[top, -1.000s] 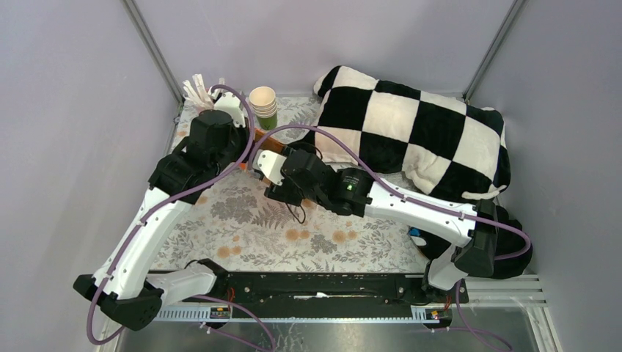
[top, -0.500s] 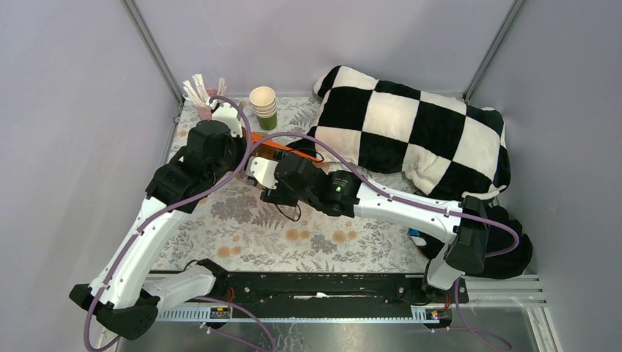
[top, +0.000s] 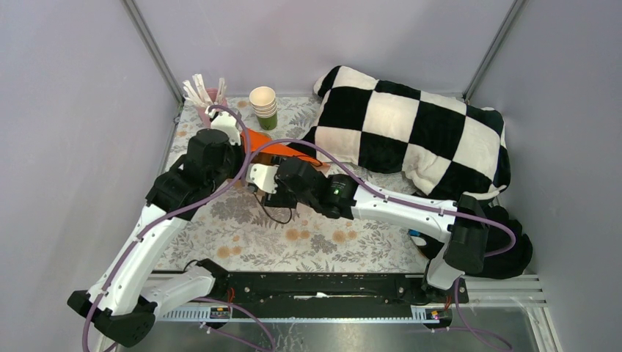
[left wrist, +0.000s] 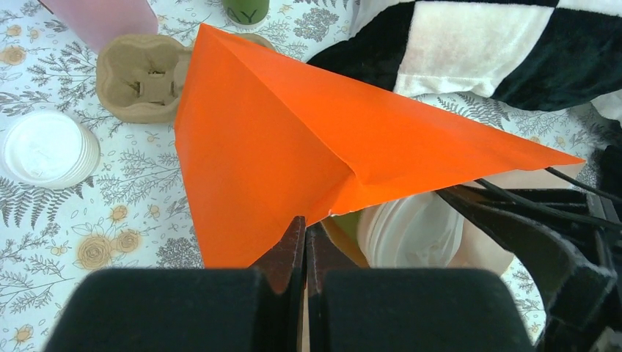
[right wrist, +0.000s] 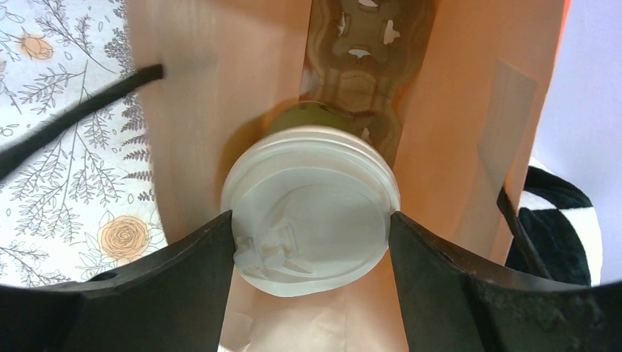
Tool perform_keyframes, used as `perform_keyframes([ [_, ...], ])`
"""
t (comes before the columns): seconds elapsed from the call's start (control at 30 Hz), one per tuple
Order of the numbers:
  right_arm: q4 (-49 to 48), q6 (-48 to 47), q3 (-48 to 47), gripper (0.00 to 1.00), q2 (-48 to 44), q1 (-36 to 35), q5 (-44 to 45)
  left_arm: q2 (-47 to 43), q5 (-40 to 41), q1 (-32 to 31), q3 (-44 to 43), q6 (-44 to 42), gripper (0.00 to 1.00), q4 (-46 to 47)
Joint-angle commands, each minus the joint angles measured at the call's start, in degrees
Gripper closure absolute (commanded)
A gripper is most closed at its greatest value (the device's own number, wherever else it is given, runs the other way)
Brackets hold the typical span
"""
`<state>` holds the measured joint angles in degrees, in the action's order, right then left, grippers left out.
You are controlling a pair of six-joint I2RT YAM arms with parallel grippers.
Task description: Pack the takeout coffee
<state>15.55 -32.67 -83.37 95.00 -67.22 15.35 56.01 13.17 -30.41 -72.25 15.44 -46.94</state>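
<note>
The takeout coffee (right wrist: 311, 209) is clasped by the right gripper (right wrist: 310, 224) inside an orange paper bag (left wrist: 286, 139) pinched by the left gripper (left wrist: 304, 246).

Checkered pillow (top: 411, 132), cup stack (top: 263, 104), perhaps straws (top: 196, 86)

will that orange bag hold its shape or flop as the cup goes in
Probably floppy: the orange bag is thin creased paper, pinched at one edge by the left claw, so its mouth may sag. Likely light, so the cup in the right claw could push it aside.
</note>
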Motion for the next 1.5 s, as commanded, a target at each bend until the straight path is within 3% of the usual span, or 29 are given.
perform_keyframes([
  [0.0, -4.08, 0.59, 1.99, 0.34, 0.37, 1.38, -0.28, -2.10, -0.82, -0.26, 1.11, 1.12, 1.00, 3.64],
  [0.2, -4.42, -0.43, 0.27, 0.33, 0.66, 1.68, 4.25, -1.18, -2.60, -0.26, -0.51, 0.77, 1.00, 3.85],
  [0.63, -1.39, 0.70, -2.10, 0.33, 0.12, 3.59, -0.36, -2.28, -3.82, -0.26, 1.29, -0.81, 1.00, 2.16],
  [0.93, -3.81, 4.15, 2.16, 0.33, -4.72, 5.09, -2.13, -4.50, -2.00, -0.26, 6.20, -2.21, 1.00, 3.32],
  [1.3, -2.20, 5.87, 2.55, 0.31, -7.06, 5.08, -5.01, -4.04, -1.60, -0.24, 6.49, 2.61, 1.00, 4.01],
  [1.47, 3.20, 12.31, -2.07, 0.31, -8.34, 4.99, -7.79, -3.97, 0.08, -0.26, 6.23, 4.78, 1.00, 3.60],
])
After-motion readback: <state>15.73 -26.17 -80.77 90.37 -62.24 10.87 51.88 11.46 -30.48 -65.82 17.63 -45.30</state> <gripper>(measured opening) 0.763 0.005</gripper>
